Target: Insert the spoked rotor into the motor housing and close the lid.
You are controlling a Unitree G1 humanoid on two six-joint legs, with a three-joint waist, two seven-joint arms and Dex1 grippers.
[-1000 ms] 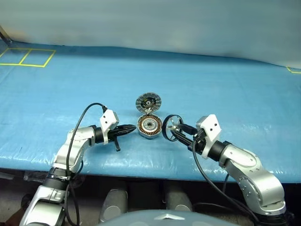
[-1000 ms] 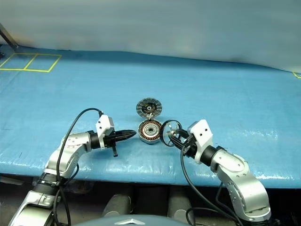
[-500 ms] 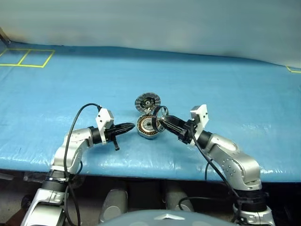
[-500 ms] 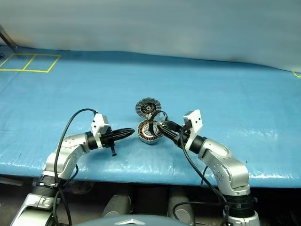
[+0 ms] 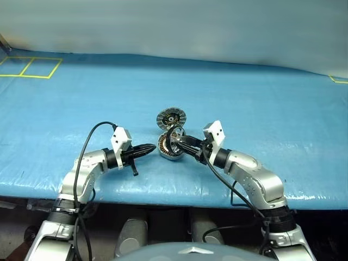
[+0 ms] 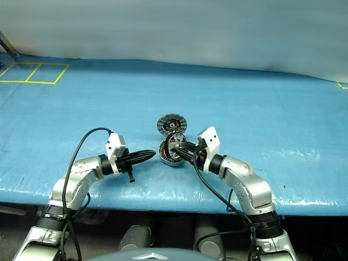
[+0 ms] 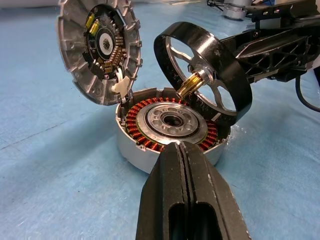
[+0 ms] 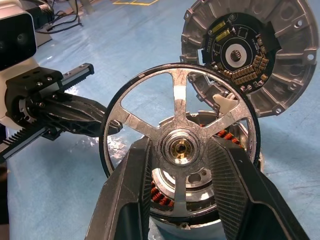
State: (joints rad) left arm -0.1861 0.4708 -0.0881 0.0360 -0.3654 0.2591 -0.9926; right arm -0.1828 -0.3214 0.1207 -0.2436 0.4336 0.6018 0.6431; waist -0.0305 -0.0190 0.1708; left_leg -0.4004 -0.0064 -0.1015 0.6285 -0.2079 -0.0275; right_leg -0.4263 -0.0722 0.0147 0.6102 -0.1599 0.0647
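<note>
Left wrist view: right gripper (image 8: 181,175) has carried the black-rimmed, silver-spoked rotor (image 7: 202,70) in from beside the housing, gripped at its hub, tilted over the cup | insertion is judged next | round silver motor housing (image 7: 170,131), copper windings, on blue tarp (image 5: 244,98) | striped-rim hinged lid (image 7: 98,47) stands open | left gripper (image 7: 184,150) pressed together at housing's edge.

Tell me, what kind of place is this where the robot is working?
Probably a robot test workshop: a blue-covered table with yellow tape squares, and a small motor housing with its lid open, while the right gripper holds the spoked rotor.
</note>
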